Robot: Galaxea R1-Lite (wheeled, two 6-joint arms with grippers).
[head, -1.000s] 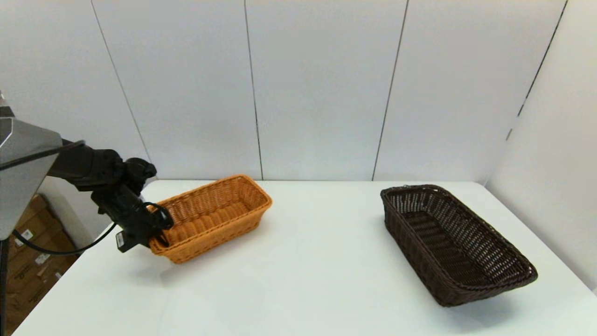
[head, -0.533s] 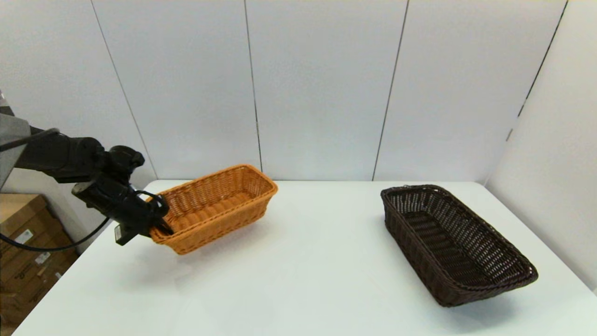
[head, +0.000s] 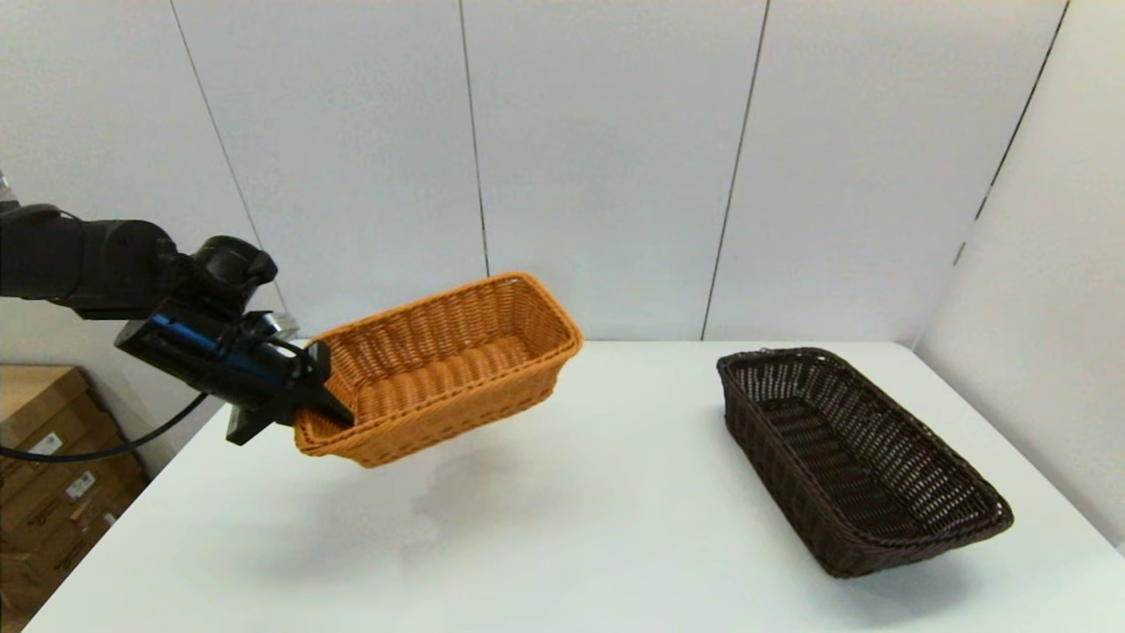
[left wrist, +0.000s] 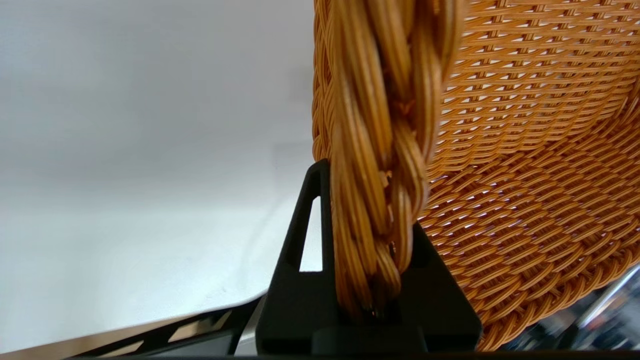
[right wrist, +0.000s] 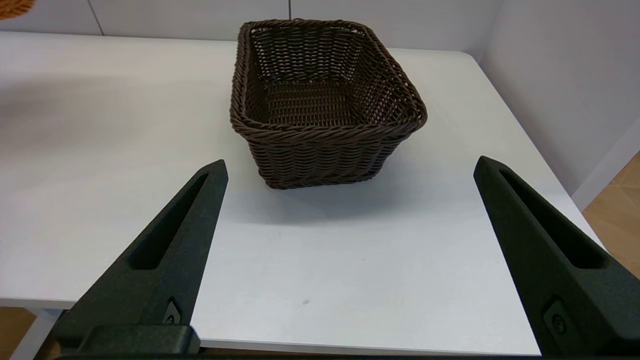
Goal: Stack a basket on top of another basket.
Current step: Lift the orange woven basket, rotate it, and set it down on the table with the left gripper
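Head view: left gripper (head: 323, 407) clamped on the braided rim at one short end of the orange basket (head: 448, 365), one finger inside, one outside. Orange basket is in the air, clear of the table (head: 562, 527), over its far-left part, tilted so the free end sits higher. Faint shadow on the tabletop beneath it.

Left wrist view: black fingers (left wrist: 300, 240) pinch the braided rim from both sides; woven floor and inner wall of the orange basket (left wrist: 525, 150) fill the frame beyond.

Dark brown basket (head: 857, 457) rests flat on the table near the right edge, long axis running from the far edge toward the near-right corner. Well apart from the orange one.

Right wrist view: right gripper (right wrist: 350, 170) hangs off the near edge, fingers spread wide, dark brown basket (right wrist: 322, 100) ahead between them, untouched.

Writing: white labels on cardboard boxes (head: 53, 492) beyond the table's left edge, too small to read.

Room: plain white tabletop, pale grey wall panels (head: 598, 158) with dark seams behind and to the right.
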